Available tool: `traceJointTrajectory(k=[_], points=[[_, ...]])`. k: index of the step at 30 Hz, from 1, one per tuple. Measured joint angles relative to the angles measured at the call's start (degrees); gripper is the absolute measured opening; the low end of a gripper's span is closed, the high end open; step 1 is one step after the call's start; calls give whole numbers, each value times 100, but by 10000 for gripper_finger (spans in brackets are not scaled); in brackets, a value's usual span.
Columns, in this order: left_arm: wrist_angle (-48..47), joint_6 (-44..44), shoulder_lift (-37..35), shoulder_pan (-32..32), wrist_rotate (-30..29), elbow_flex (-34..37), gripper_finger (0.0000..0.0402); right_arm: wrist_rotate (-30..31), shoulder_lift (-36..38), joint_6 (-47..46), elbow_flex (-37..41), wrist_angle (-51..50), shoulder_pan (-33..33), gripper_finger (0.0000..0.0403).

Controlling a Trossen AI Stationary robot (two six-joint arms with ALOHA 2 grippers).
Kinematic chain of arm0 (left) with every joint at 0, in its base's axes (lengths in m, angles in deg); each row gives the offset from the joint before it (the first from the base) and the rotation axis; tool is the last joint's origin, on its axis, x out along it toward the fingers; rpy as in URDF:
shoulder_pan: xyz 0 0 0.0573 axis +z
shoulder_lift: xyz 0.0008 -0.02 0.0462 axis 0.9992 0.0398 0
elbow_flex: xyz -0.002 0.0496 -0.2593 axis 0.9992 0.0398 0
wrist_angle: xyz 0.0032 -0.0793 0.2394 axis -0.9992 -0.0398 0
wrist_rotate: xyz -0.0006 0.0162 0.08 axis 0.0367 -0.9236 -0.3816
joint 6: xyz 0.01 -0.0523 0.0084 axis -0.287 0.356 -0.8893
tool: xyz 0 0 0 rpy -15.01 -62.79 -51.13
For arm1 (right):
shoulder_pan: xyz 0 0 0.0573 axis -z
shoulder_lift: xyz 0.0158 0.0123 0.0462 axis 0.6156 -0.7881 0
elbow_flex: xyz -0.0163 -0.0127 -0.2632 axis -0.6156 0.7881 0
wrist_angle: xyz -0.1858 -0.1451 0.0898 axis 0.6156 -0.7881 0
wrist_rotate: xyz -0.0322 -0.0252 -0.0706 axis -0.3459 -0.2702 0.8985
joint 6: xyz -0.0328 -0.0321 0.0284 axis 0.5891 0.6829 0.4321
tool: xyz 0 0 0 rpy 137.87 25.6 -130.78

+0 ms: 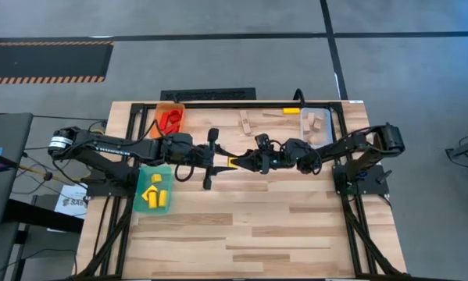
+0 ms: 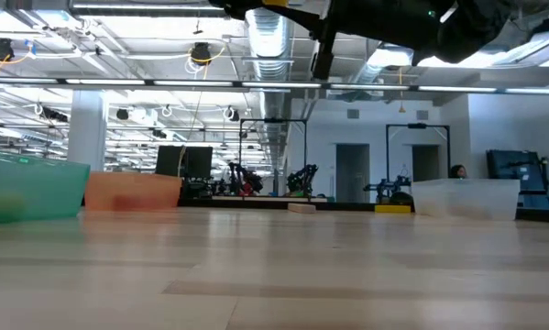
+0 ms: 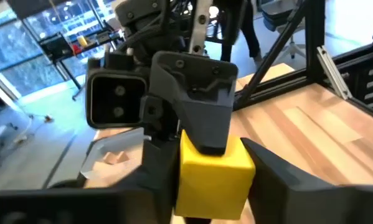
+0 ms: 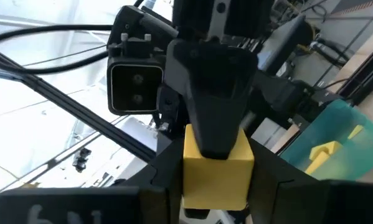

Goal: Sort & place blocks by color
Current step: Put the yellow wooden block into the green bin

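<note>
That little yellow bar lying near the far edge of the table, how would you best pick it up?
Pinch the yellow bar across its two long sides at mid-length, coming straight down. It lies flat on the table, so only its top and sides are exposed, and bare wood seems to flank only the near long side, the far one lying up against the black frame rail.

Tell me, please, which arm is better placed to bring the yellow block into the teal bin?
Probably the left. The yellow block hangs mid-table between the left gripper and right gripper, both touching it. The teal bin, already holding yellow pieces, lies beside the left arm, while the right arm would need to stretch across.
</note>
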Motion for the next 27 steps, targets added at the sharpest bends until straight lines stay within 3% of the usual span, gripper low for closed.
traceJointTrajectory(k=[2,8,15,22,27], points=[[14,-121,-4,-4,7,-1,106,-13,0,-67,0,9,-2,147],[-590,-156,-4,0,-1,-394,106,-13,7,108,-7,32,81,224],[-3910,113,-328,-5,-208,-1289,106,-324,7,104,-4,-161,525,265],[-6715,1854,-975,-205,-942,-1196,106,-426,4,129,4,-698,757,265],[-7199,3886,-1607,-395,-1054,-341,106,-442,4,247,4,-772,762,265]])
